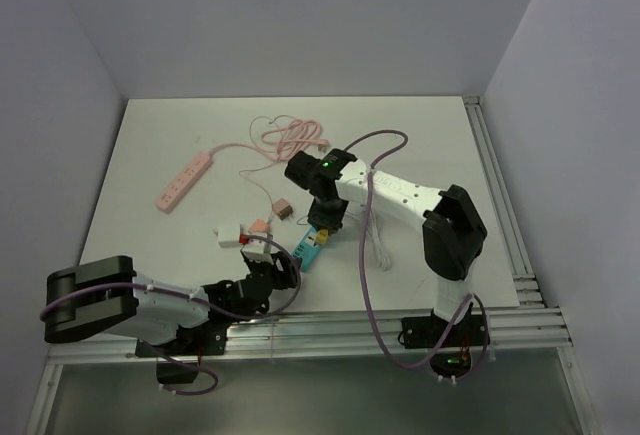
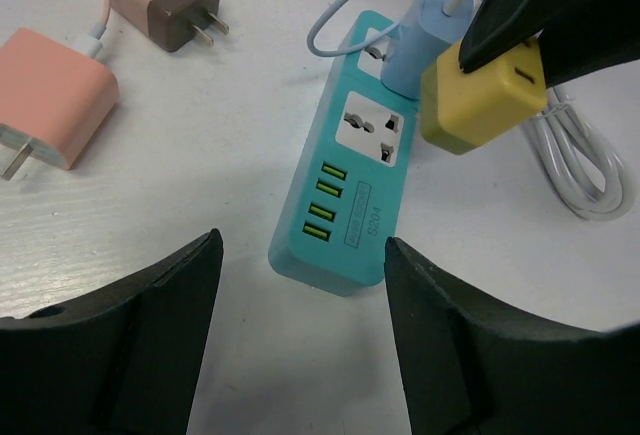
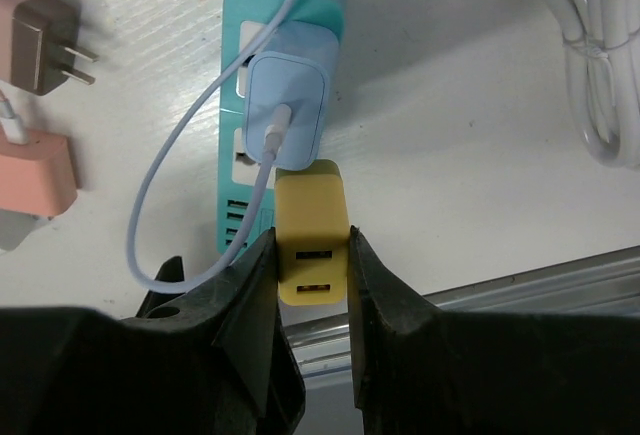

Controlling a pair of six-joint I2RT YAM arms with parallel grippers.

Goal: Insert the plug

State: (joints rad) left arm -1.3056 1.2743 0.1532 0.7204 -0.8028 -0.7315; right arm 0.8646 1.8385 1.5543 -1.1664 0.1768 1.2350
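Observation:
My right gripper (image 3: 312, 243) is shut on a yellow plug (image 3: 312, 225), a small cube charger with two USB slots facing the camera. The plug (image 2: 485, 95) hangs tilted just above and beside the teal power strip (image 2: 345, 205), close to its free socket (image 2: 372, 140). A light blue charger (image 3: 290, 105) sits plugged in the strip's other socket. My left gripper (image 2: 302, 250) is open, its fingers standing either side of the strip's near end without touching it. From above, both grippers meet over the strip (image 1: 312, 250) near the table's front.
A pink charger (image 2: 50, 100) and a brown charger (image 2: 170, 0) lie left of the teal strip. A coiled white cable (image 2: 585, 170) lies to its right. A pink power strip (image 1: 185, 181) with its cord (image 1: 290, 140) lies at the back. Metal rail (image 3: 520, 285) along the front edge.

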